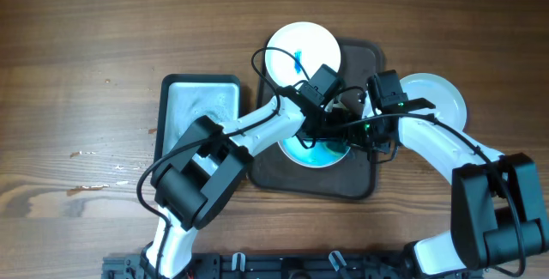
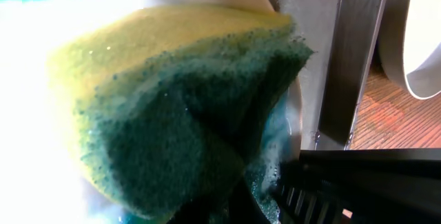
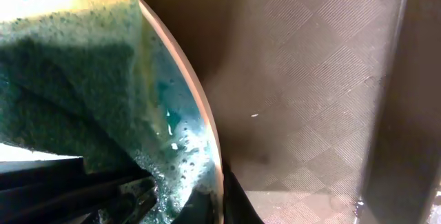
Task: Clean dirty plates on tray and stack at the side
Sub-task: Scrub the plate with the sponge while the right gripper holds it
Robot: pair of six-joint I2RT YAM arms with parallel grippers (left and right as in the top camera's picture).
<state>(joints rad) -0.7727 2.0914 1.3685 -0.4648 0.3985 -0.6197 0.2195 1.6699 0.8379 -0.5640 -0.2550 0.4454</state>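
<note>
Left wrist, left jaws clamp porous yellow-green sponge [image 2: 172,114], right jaws pinch soapy plate [image 1: 314,153]

left arm [image 1: 257,129] comes in from lower left, elbow bent, left gripper [image 1: 319,137] pointed down, jaws closed on sponge [image 2: 172,114]. right arm [image 1: 437,146] arcs in from lower right, right gripper [image 1: 367,135] low, jaws closed. Grippers near each other.

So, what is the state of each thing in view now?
Far plate: on tray, blue smear, unwiped.
Near plate: on tray, wet, blue foam.
Side plate: off tray, plain white.
Sponge: squeezed, pressed on near plate.
Left hand: shut on sponge.
Right hand: shut on near plate's rim.
Grey tray: looks wet.
</note>
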